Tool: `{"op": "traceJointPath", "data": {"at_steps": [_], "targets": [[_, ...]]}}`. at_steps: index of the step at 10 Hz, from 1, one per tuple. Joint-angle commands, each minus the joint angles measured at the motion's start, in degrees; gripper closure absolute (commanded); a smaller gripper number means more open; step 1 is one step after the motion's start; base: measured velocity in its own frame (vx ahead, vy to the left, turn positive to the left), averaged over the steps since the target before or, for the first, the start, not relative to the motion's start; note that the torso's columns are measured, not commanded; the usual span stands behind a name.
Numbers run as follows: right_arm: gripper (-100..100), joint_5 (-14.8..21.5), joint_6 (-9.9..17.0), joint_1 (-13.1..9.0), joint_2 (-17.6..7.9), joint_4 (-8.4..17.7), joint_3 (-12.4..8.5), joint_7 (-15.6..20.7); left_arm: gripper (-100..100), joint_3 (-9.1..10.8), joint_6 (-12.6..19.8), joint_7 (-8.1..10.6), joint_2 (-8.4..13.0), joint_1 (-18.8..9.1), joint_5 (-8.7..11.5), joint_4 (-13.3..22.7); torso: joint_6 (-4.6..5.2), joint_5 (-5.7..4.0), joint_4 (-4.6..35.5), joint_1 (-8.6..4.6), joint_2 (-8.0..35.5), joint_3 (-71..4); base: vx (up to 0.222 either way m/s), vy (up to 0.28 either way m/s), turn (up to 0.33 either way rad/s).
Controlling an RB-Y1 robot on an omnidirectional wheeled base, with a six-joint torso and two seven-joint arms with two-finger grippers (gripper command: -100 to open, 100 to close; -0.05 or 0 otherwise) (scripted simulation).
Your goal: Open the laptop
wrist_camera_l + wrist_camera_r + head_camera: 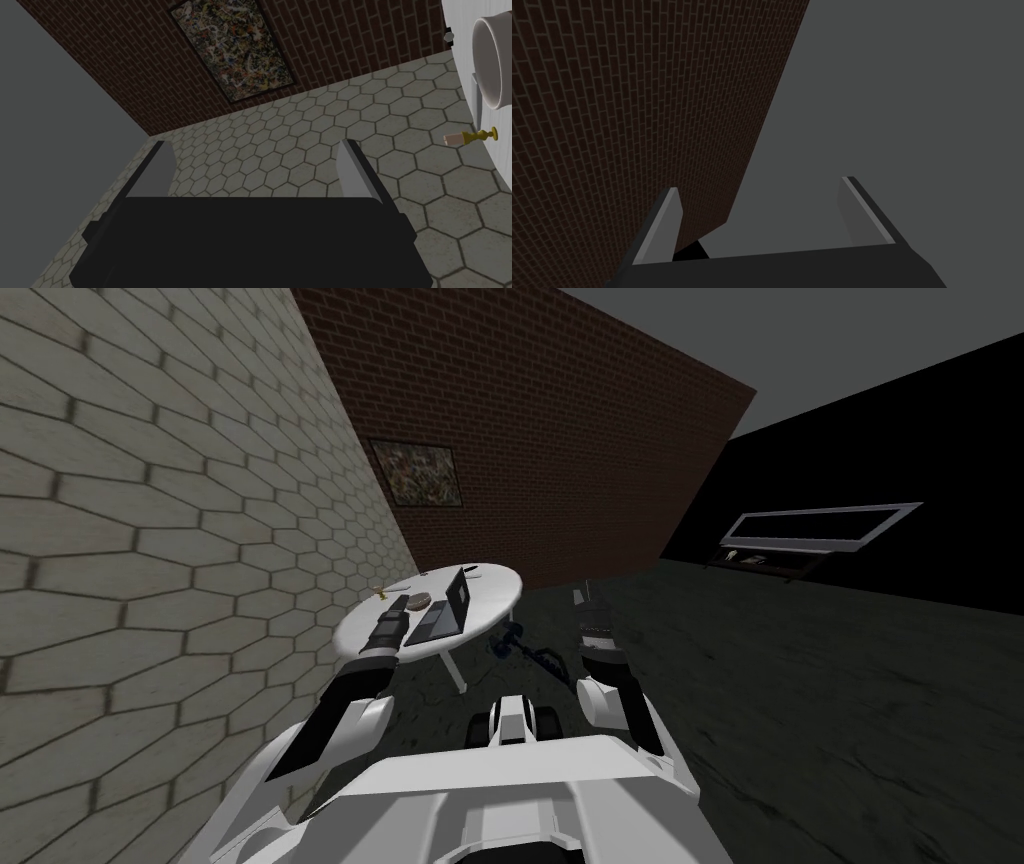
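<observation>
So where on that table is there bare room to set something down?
Bare: the table right of the laptop, out to the rim. Crowded: the laptop's left, where the left gripper hangs by a small gold item.

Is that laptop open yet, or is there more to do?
Looks done: the laptop on the round white table has its lid standing up. In hand: nothing; the left claw is open beside it, the right claw open off to the side. To do: seemingly nothing more.

Dim, flat light overall: the hexagon wall (150,538) is palest, the floor (820,708) murky. The wide lens splays straight lines toward the corners.
</observation>
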Motion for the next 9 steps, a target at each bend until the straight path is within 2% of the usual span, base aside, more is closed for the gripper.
{"op": "traceJointPath", "data": {"at_steps": [1, 3, 6, 7, 9], "targets": [[0, 0.0, 0.0, 0.0, 0.0, 0.0, 0.0, 0.0, -100, 1.03, 4.31, -0.79, 0.24, -0.56, -0.02, -0.53, -0.01, -0.03, 0.03, -0.11, 0.09, 0.06, 0.074, -0.14, 0.082], [0, 0.0, 0.0, 0.0, 0.01, 0.0, 0.01, 0.0, -100, 1.57, 6.6, -1.13, 0.52, -0.83, 0.0, -0.67, 0.0, -0.09, -0.03, -0.28, -0.13, -0.06, 0.091, -0.127, 0.055], [0, 0.0, 0.0, 0.0, 0.0, 0.0, 0.0, 0.0, -100, 3.2, 12.12, -2.16, 1.87, -1.62, 0.07, -1.09, -0.01, -0.05, -0.02, -0.2, -0.11, -0.05, 0.095, -0.145, 0.068], [0, 0.0, 0.0, 0.0, 0.01, 0.0, 0.01, 0.0, -100, 3.2, 12.64, -2.16, 1.87, -1.62, 0.07, -1.09, -0.01, -0.1, -0.03, -0.36, -0.12, -0.07, 0.064, -0.134, 0.034], [0, 0.0, 0.0, 0.0, 0.0, 0.0, 0.0, 0.0, -100, 4.21, 16.2, -2.81, 3.01, -2.12, 0.11, -1.35, -0.01, 0.02, 0.03, 0.05, 0.06, 0.06, 0.078, -0.103, 0.055]]}}
